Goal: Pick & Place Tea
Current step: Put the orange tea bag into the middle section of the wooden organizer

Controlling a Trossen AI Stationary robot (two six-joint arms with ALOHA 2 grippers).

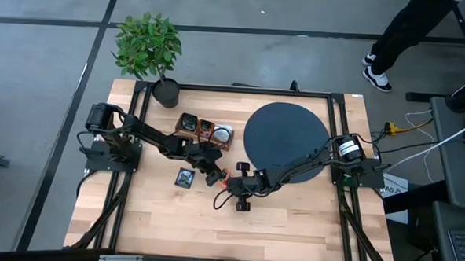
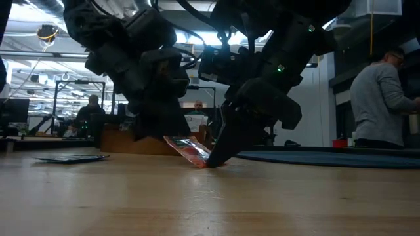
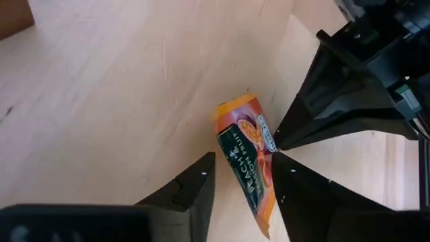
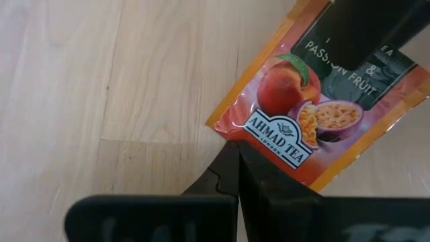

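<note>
The orange tea sachet [image 4: 316, 114] carries all the readable print. In the right wrist view a dark banner across its picture of a peach and a cut passion fruit reads "AHMAD TEA" in white, with smaller "LONDON" beneath it. Higher on the same face, on the dark panel, white letters spell "PASSION FRUIT" with an ampersand above; the line over that is covered by a dark finger. In the left wrist view the same sachet [image 3: 247, 158] shows "PEACH &" running along its dark panel, with smaller print beside it too fine to read.
</note>
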